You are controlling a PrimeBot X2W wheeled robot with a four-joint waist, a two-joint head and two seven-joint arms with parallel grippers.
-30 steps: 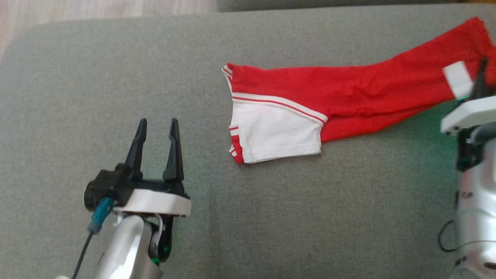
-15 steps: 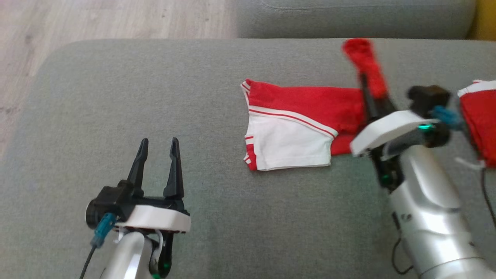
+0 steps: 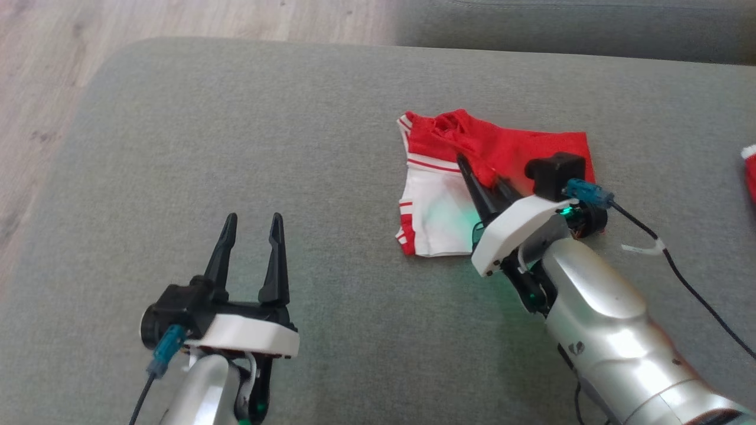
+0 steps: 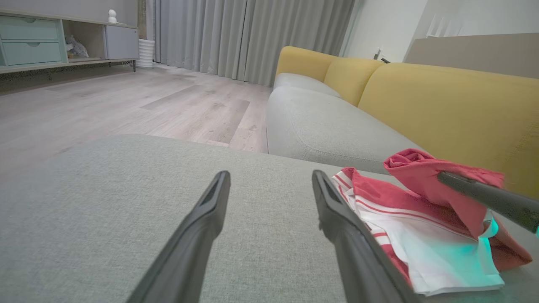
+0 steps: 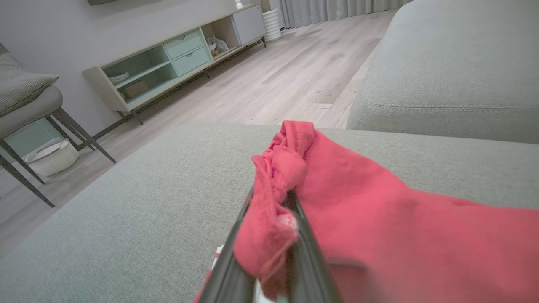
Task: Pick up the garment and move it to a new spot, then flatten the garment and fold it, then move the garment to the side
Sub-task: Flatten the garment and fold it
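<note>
Nearest, over the near left part of the grey cushion (image 3: 354, 106), the left gripper (image 3: 254, 218) hangs with its two dark fingers spread wide. Nothing is between them, and it is well apart from the cloth.

Over the cushion's near right corner the silver right forearm (image 3: 602, 313) slants in toward the middle. A black cable (image 3: 679, 271) trails from its wrist across the cushion's right side, with a small white tag on it.

Further in, right of the cushion's centre, the right gripper (image 3: 481, 171) has its fingers drawn together on a bunched fold of red cloth. The wrist view shows that fold pinched between them and raised a little above the cushion.

The fold belongs to the garment (image 3: 531, 147), a red piece with a white panel and red-and-white striped trim. It lies on the cushion's right half toward the far edge. The white panel is flat on the fabric, and the red part is doubled back over it. A green glow from the wrist falls on the white panel.

At the cushion's right edge a scrap of red-and-white cloth (image 3: 750, 174) shows; what it is cannot be told.

Beyond the cushion's far edge sits a second grey seat (image 3: 561, 29) with a yellow backrest (image 4: 442, 97). Pale wood floor (image 3: 177, 18) lies past the far left corner, and a low cabinet (image 5: 168, 63) and grey curtains (image 4: 252, 38) stand beyond that.
</note>
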